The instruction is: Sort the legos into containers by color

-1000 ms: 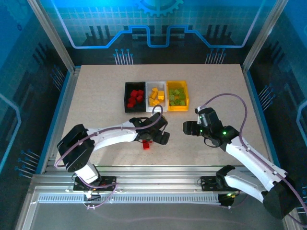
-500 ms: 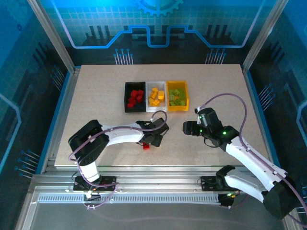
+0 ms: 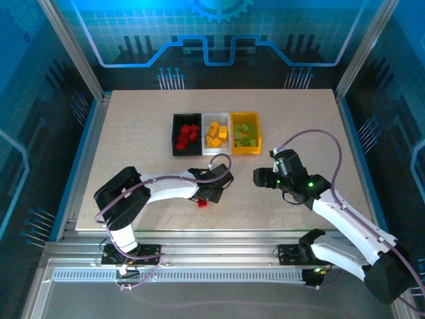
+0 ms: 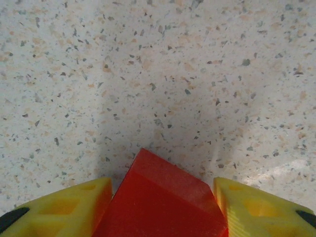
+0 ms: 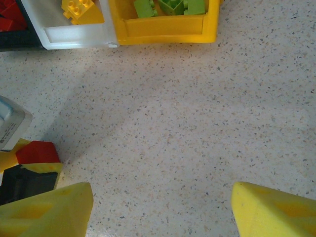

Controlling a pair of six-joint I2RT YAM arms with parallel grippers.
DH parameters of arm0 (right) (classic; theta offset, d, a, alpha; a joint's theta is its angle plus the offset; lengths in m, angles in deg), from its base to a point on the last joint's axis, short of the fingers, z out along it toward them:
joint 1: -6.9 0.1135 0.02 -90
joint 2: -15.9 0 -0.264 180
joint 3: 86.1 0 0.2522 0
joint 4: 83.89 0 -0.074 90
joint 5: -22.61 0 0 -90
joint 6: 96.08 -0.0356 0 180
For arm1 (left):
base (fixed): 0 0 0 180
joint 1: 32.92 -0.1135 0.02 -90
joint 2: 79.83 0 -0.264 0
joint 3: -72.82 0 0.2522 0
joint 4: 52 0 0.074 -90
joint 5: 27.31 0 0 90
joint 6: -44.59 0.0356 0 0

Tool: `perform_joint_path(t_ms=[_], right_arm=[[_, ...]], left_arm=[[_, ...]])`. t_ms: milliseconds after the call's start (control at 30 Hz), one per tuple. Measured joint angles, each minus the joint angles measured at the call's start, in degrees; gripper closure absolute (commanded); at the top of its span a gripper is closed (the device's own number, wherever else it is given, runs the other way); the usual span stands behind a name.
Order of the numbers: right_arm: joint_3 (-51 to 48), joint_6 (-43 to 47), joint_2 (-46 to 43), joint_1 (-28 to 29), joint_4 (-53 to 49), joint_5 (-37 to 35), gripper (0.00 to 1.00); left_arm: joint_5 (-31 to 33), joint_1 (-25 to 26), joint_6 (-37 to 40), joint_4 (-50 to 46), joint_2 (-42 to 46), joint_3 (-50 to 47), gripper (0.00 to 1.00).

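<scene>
Legos (image 3: 245,135), tiny glossy plastic bricks, lie sorted in far rectangular plastic bins (image 3: 216,115); your left gripper (image 4: 162,190) pinches the one loose red brick (image 3: 202,203), right gripper (image 5: 163,197) wide, empty.

I count three bins, standing in one row toward the far edge of the tabletop (image 3: 133,133): one black bin (image 3: 175,133), one white bin (image 3: 215,151) and one yellow bin (image 3: 246,151). The bricks come in three colours: about five red bricks (image 3: 187,135) in the black bin, about four yellow bricks (image 3: 216,133) in the white one and about six green bricks (image 3: 245,134) in the yellow one, but they are small and packed close, so these numbers are not sure. One loose red brick (image 3: 202,202) is outside the bins, toward the near edge of the tabletop, and there are two arms, the left arm (image 3: 166,186) and the right arm (image 3: 345,212).
</scene>
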Motion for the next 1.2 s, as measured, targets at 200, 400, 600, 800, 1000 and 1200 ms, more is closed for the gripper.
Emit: perform_joint_path(t_ms=[200,400,600,800,1000,1200], right_arm=[[0.0,0.0,0.0,0.0,0.0,0.0,0.25],[0.0,0.0,0.0,0.0,0.0,-0.2,0.25],[0.0,0.0,0.0,0.0,-0.2,-0.3,0.25],[0.4,0.0,-1.2,0.0,-1.3,-0.8,0.25],[1.6,0.4,-1.6,0.0,-1.6,0.2,0.24],[1.7,2.0,-0.8,0.0,-0.2,4.6,0.24]], left_arm=[[-0.1,-6.5,0.0,-0.3,6.6,0.4,0.64],[0.3,-18.5,0.2,-0.3,7.4,7.9,0.64],[1.3,-24.2,0.5,-0.3,-1.6,20.2,0.63],[1.3,-26.4,0.5,-1.6,-9.1,27.0,0.45],[0.6,-27.2,0.4,-2.2,-9.0,27.2,0.14],[-1.9,-24.1,0.5,-1.9,1.8,19.3,0.02]])
